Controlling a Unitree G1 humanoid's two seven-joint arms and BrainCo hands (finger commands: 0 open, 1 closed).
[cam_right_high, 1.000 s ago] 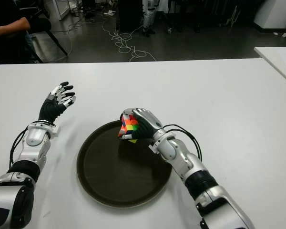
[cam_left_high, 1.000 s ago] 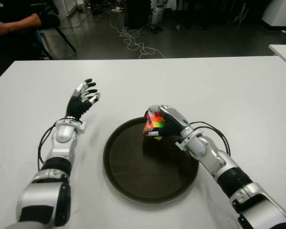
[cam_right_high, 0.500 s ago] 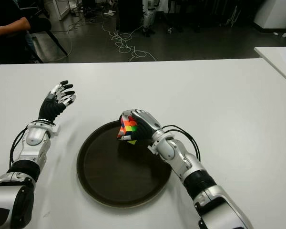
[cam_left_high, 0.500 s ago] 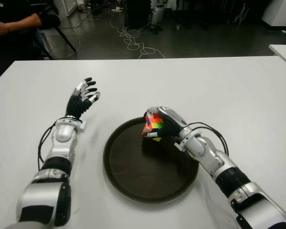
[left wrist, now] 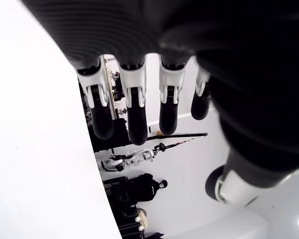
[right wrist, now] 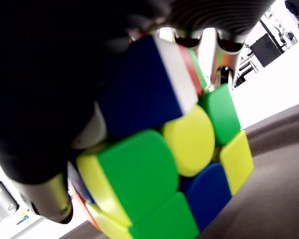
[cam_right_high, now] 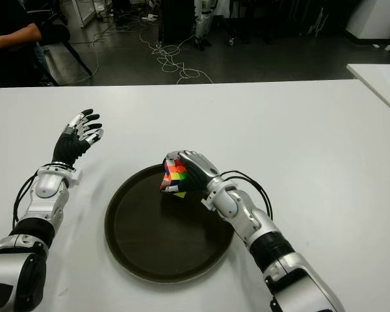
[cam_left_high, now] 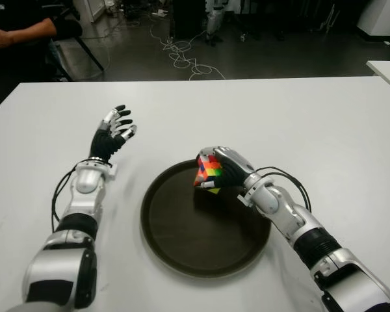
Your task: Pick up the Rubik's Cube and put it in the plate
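Note:
My right hand [cam_left_high: 222, 170] is shut on the Rubik's Cube [cam_left_high: 208, 172], a multicoloured cube held tilted on one corner. It hangs over the far part of the round dark brown plate [cam_left_high: 182, 240], with its low corner close to the plate's surface. In the right wrist view the Rubik's Cube [right wrist: 169, 164] fills the frame, fingers wrapped over its top and the brown plate [right wrist: 269, 189] just beneath. My left hand [cam_left_high: 114, 133] is open, fingers spread and raised, left of the plate over the white table [cam_left_high: 312, 123].
A person's arm [cam_left_high: 19, 32] shows at the far left beyond the table. Cables lie on the dark floor [cam_left_high: 182, 55] behind. Another white table's corner [cam_left_high: 387, 68] shows at the far right.
My right hand with the cube has stayed almost still over the plate. The left hand has not moved.

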